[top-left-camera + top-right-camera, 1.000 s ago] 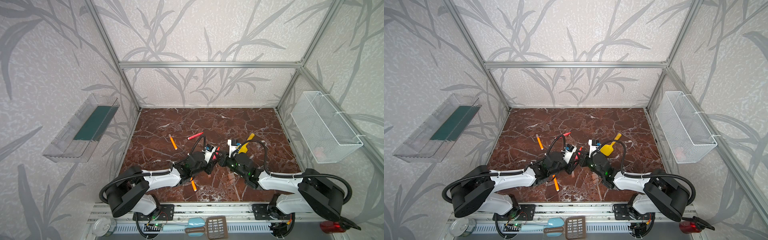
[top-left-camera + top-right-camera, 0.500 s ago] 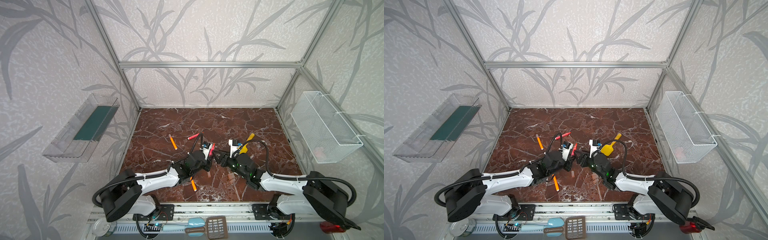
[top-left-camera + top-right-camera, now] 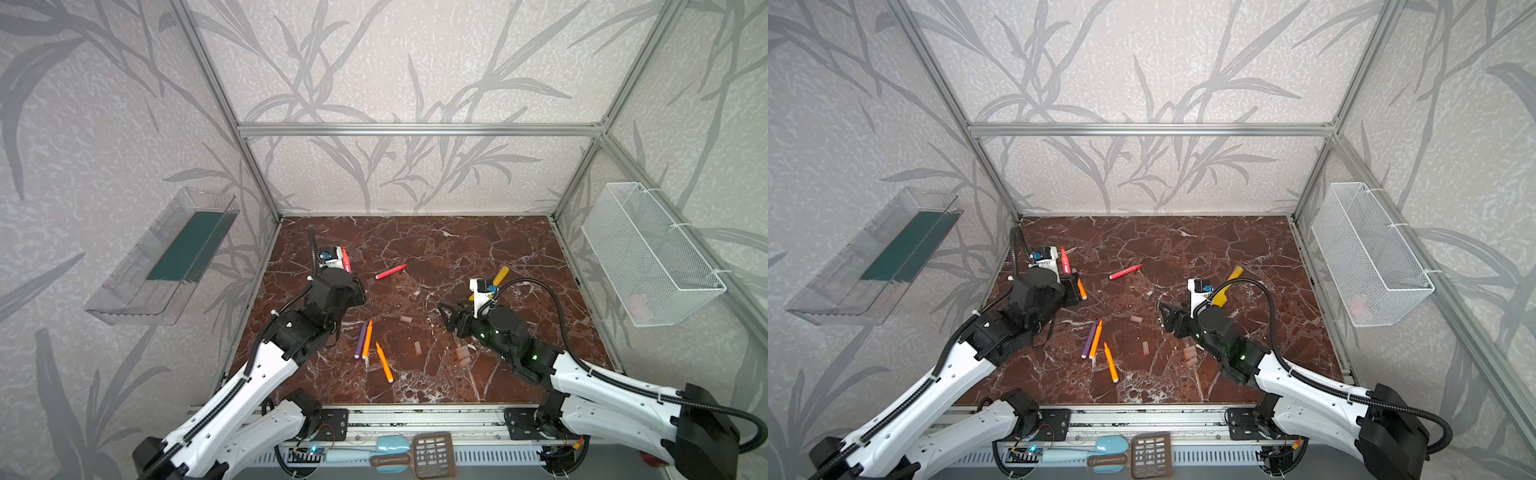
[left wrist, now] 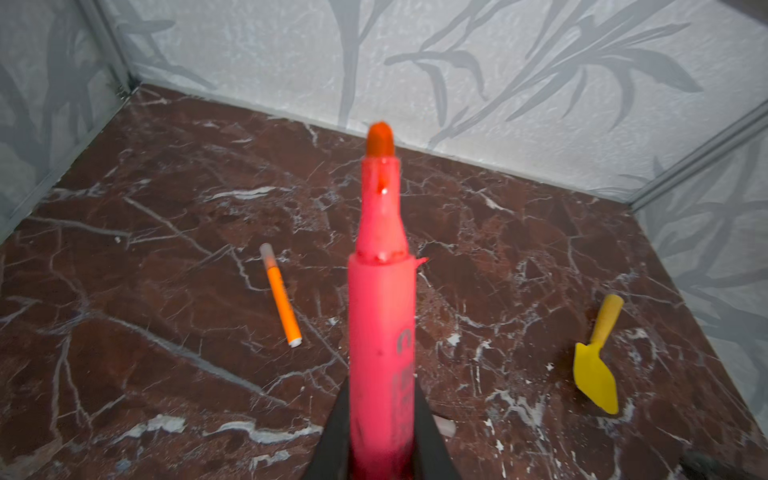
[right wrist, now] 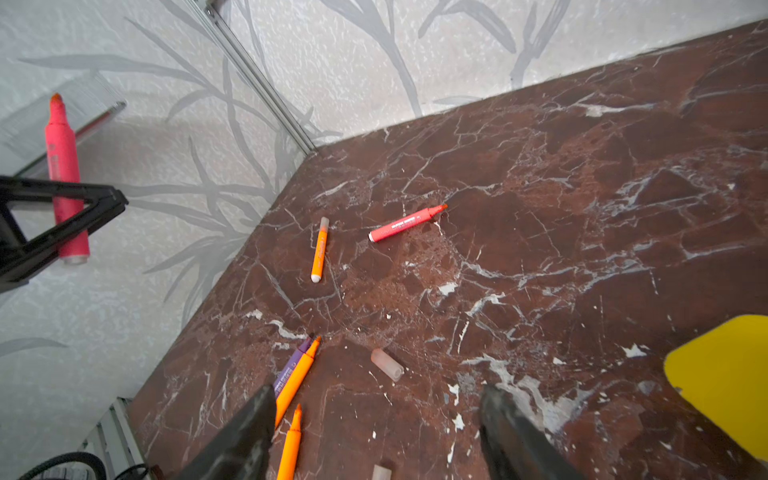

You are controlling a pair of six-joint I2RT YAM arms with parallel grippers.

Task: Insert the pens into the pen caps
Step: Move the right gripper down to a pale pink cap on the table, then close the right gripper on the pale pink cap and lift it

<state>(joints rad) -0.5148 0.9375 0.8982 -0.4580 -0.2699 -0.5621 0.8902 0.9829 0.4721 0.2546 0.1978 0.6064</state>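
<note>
- A leaf-patterned enclosure (image 3: 415, 62) surrounds a brown marbled bench (image 3: 457, 249) where pens and pen caps lie scattered
- The left tool (image 4: 380, 390) is clamped on the barrel of a red-pink pen (image 4: 380, 316), lifted off the bench near the left wall, with its felt tip bare and pointing away from the wrist
- The right tool (image 3: 448, 318) hovers over the middle of the bench, jaws apart and holding nothing
- What the coming move turns on: the nearest loose cap (image 5: 386, 365) lies on the bench just ahead of the right tool, roughly in line with the gap between its jaws and with its long axis slanted across that gap
- The right arm is much the nearer to that cap, and the held pen is well apart on the left side
- In my judgement the right tool must square its jaws to the cap before closing
- Pens, six:
  - the held one
  - a second red-pink pen (image 3: 390, 272) lying flat
  - one purple pen (image 3: 360, 338) just beside an orange pen (image 3: 367, 338)
  - another orange pen (image 3: 384, 361) near them
  - a third orange pen (image 5: 319, 249) already wearing a pale cap
- Loose caps, five as far as I can tell: the nearest one, a second cap (image 3: 417, 348), and a cluster (image 3: 463, 355) of seemingly three beside the right arm
- A yellow spatula (image 4: 594, 374) lies behind the right tool and is no part of the job
</note>
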